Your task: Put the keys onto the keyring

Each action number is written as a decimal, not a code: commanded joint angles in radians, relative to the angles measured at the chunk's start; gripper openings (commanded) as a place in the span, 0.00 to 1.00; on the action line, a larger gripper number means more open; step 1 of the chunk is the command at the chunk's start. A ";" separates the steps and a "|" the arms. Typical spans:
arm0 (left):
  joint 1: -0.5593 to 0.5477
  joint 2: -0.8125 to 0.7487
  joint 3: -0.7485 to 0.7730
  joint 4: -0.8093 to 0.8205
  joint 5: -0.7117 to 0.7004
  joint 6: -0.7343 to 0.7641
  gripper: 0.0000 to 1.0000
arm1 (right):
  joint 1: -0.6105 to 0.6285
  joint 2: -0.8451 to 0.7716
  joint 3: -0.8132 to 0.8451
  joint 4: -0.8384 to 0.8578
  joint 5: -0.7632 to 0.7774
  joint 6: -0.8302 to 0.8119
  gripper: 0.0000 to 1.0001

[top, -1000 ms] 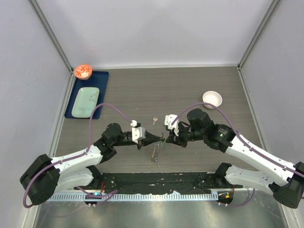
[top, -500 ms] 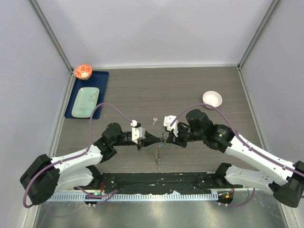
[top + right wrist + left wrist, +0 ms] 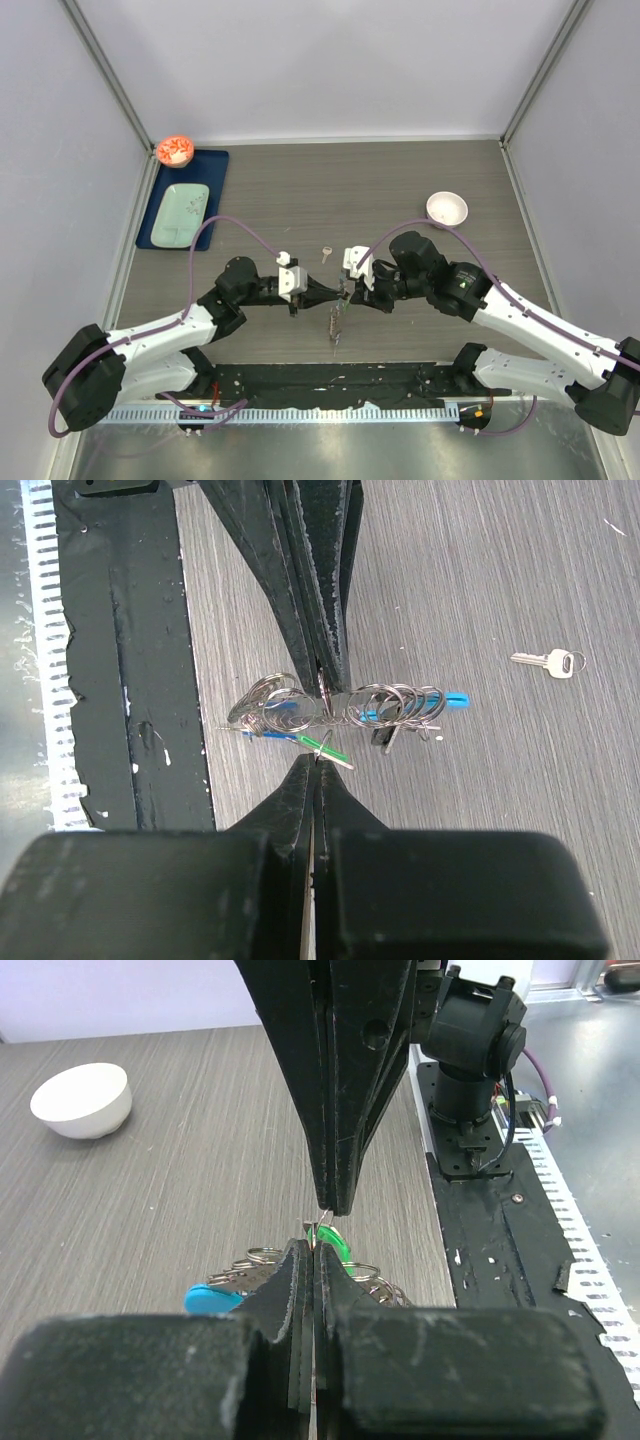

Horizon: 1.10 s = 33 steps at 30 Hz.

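While, from above, the left gripper [image 3: 337,293] and the right gripper [image 3: 348,292] are meeting tip to tip, both shut tight, the keyring [image 3: 334,325] is dangling just beside the tips. From the left wrist the green key [image 3: 335,1241] is sitting between both tips, where slight misalignment could twist it out. From the right wrist the left jaws seem to be pinching the keyring, the right jaws the green key; a hard pull could free either.
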 commanded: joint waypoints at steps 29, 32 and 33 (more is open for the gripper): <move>0.000 0.005 0.068 -0.026 0.047 0.045 0.00 | 0.008 -0.029 0.041 0.013 -0.007 -0.014 0.01; 0.001 -0.010 0.072 -0.066 0.039 0.066 0.00 | 0.008 -0.030 0.041 0.010 -0.003 -0.017 0.01; 0.001 -0.018 0.074 -0.074 0.041 0.068 0.00 | 0.008 -0.030 0.041 0.010 -0.003 -0.015 0.01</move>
